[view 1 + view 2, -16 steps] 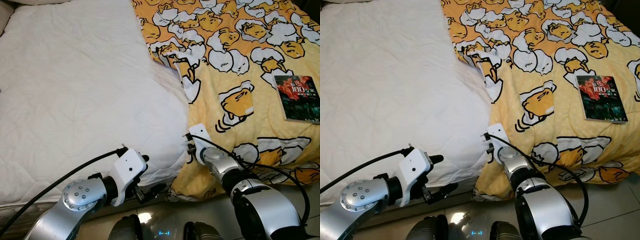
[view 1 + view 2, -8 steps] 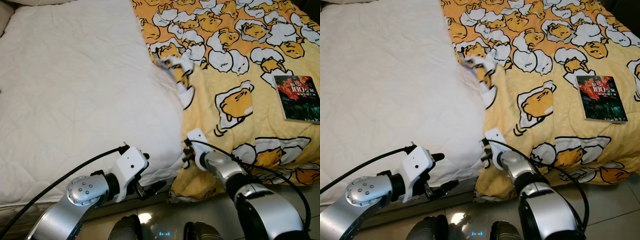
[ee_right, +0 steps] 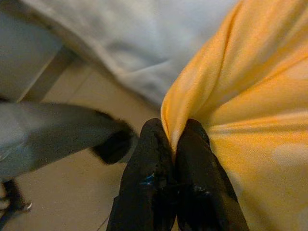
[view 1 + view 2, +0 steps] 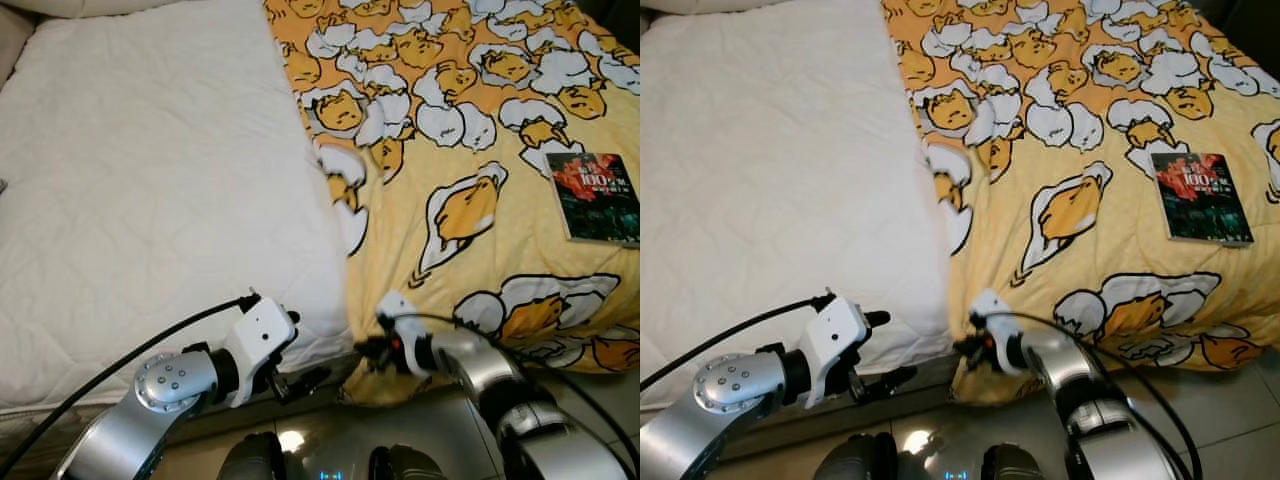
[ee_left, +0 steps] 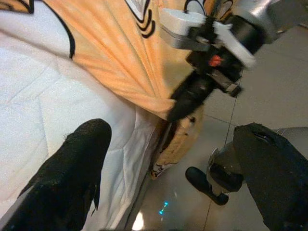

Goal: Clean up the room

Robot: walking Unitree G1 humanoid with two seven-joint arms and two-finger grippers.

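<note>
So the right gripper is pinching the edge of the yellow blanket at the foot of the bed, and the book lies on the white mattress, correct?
Not quite. The book lies on the yellow blanket, not the white mattress, as the left eye view shows. The rest holds: the right gripper is shut on the blanket's edge at the foot of the bed.

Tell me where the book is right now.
The book lies flat on the yellow blanket on the robot's right side of the bed, near the blanket's right edge, well beyond the right gripper pinching the blanket's lower corner.
</note>
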